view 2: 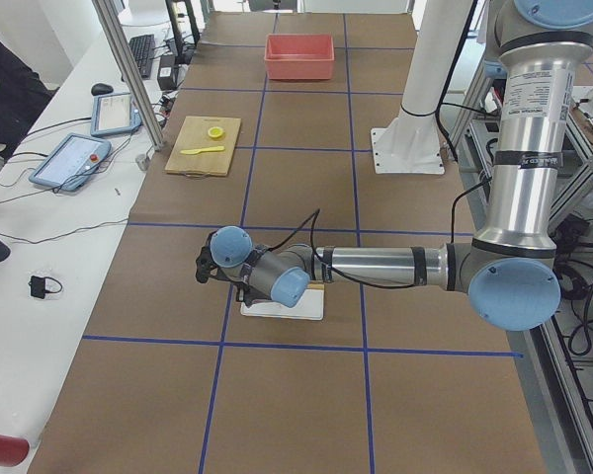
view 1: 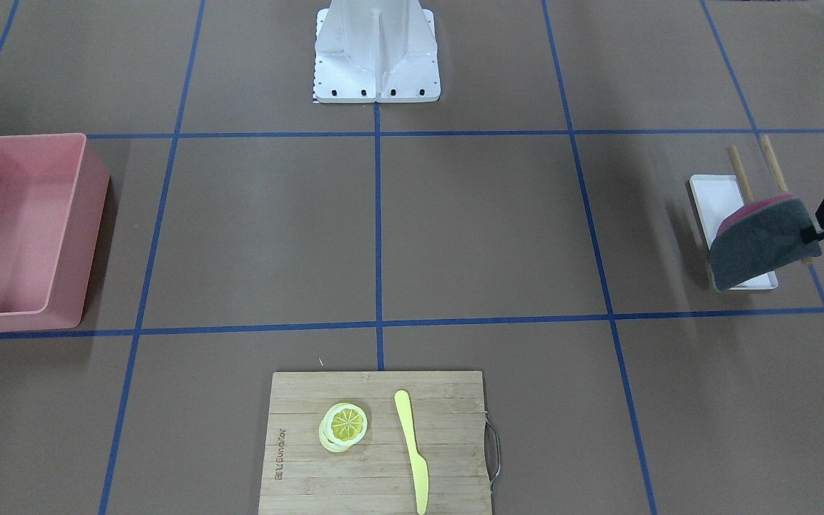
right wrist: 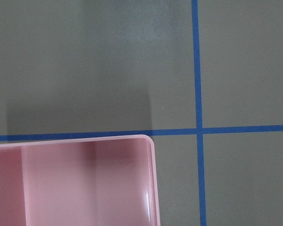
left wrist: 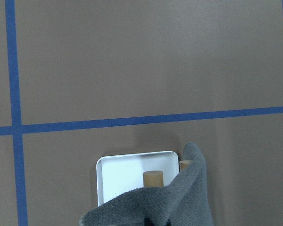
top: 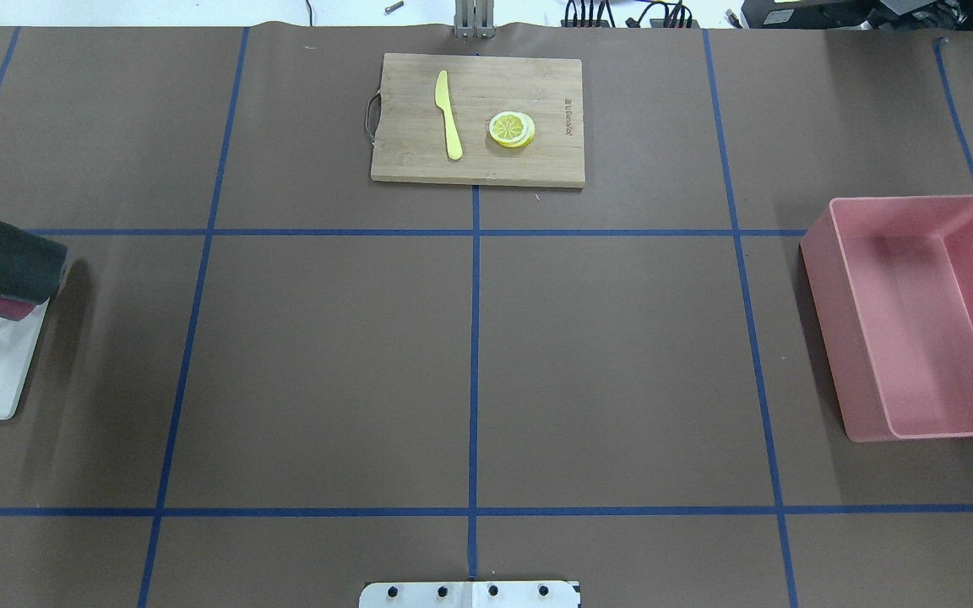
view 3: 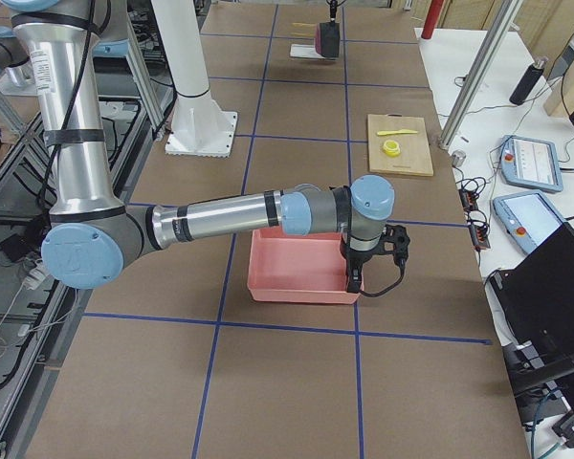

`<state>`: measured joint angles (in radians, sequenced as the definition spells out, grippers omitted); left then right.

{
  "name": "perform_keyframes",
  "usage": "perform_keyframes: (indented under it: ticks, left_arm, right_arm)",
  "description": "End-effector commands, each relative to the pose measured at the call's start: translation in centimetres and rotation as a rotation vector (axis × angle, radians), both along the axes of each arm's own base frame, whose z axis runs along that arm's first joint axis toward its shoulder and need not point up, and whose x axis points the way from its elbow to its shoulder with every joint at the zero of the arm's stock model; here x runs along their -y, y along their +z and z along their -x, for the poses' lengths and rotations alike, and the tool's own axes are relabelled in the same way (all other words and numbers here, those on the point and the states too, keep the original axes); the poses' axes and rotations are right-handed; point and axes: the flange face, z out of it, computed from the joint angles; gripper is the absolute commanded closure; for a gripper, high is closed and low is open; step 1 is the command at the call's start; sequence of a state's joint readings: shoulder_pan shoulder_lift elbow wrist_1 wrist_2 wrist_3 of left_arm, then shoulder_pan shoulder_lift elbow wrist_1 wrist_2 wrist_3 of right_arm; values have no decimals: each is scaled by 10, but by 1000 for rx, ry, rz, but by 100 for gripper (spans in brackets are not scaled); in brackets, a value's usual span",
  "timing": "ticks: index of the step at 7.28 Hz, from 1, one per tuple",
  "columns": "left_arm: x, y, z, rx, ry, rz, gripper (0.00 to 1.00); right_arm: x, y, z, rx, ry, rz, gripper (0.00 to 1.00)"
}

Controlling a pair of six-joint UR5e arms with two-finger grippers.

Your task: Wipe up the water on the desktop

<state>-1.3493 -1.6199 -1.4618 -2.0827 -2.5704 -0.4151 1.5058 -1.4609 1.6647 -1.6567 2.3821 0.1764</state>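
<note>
With the left gripper (view 1: 816, 230) clamped on the cloth (view 1: 759, 243) above the tray (view 1: 711, 194) at the left end of the desktop (view 1: 483, 229), we lower it flat, then wipe with even pressure; the right gripper (view 3: 356, 273) is open.

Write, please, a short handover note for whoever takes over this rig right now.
The left gripper is shut on the grey cloth, holding it over the white tray with the wooden pegs, at the robot's left end of the desktop.
The right gripper hangs over the pink bin; it is open.
Done: cloth in grasp.
Left: all the wiping. No water can be made out on the desktop, so locate the wet spot first.
</note>
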Motion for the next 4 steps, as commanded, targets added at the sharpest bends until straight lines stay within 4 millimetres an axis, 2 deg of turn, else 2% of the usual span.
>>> perform_keyframes:
  ticks: [1, 2, 4]
  left_arm:
    - [-3, -13, 0, -101, 40, 21, 100]
    - [-2, -16, 15, -114, 17, 16, 100]
    - [-1, -19, 30, -128, -7, 16, 100]
  right_arm:
    - [0, -1, 0, 8, -1, -1, 0]
    - [0, -1, 1, 14, -4, 0, 0]
    - [1, -1, 2, 14, -4, -2, 0]
